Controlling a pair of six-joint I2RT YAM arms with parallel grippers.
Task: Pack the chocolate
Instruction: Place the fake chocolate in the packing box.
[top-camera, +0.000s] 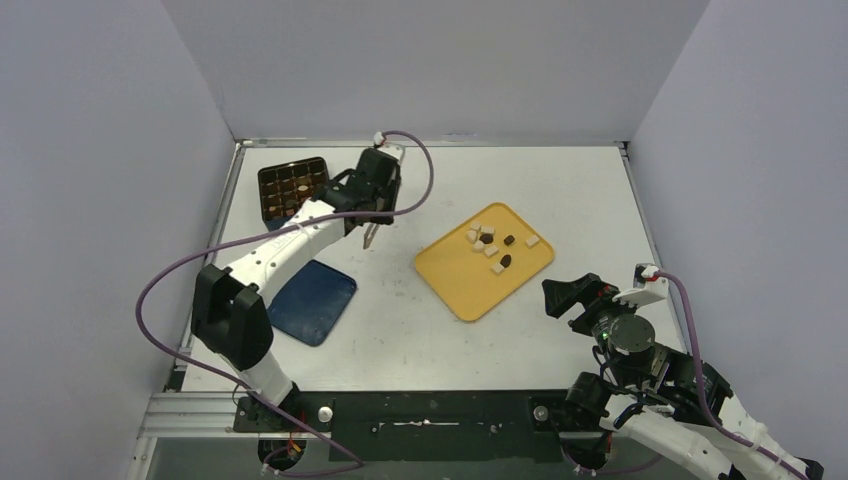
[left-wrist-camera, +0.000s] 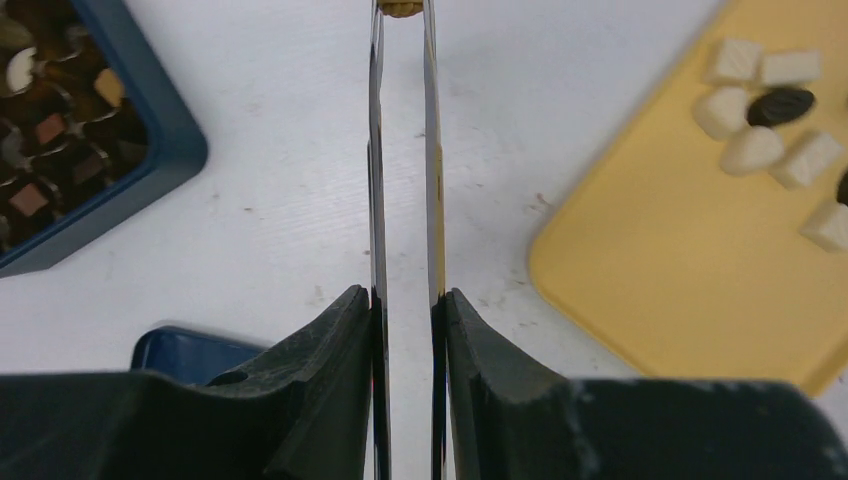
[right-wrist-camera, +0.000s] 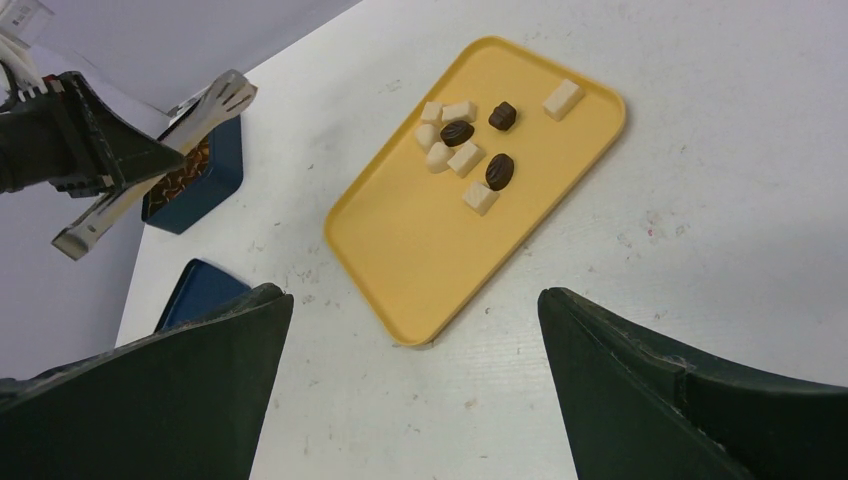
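The chocolate (right-wrist-camera: 457, 133) lies mostly on the yellow tray (right-wrist-camera: 430, 250), which sits askew right of the middle of the worktop (top-camera: 420, 330). Ten pieces show there, seven cream and three dark. Most are bunched toward the tray's far end, and one cream piece lies apart by its far right corner. The near half of the tray is bare.

The box (left-wrist-camera: 175, 140), dark blue with a grid of compartments, stands at the far left corner. Many of its cells hold pieces in dark, mid-brown and pale shades; how many are filled cannot be told. Its lid (top-camera: 312, 302) lies flat near the left edge, nearer than the box and apart from it.

The left gripper (left-wrist-camera: 408, 295) is clamped narrow on the tongs (left-wrist-camera: 434, 200), its fingers pressed against both metal arms, which run almost parallel. A tan piece (left-wrist-camera: 402, 8) sits between the tong tips, at the very top of the left wrist view. The tongs hang over bare worktop between box and tray, closer to the box.

The right gripper (right-wrist-camera: 412, 295) is spread wide and holds nothing. It hovers near the right edge, nearer than the tray.
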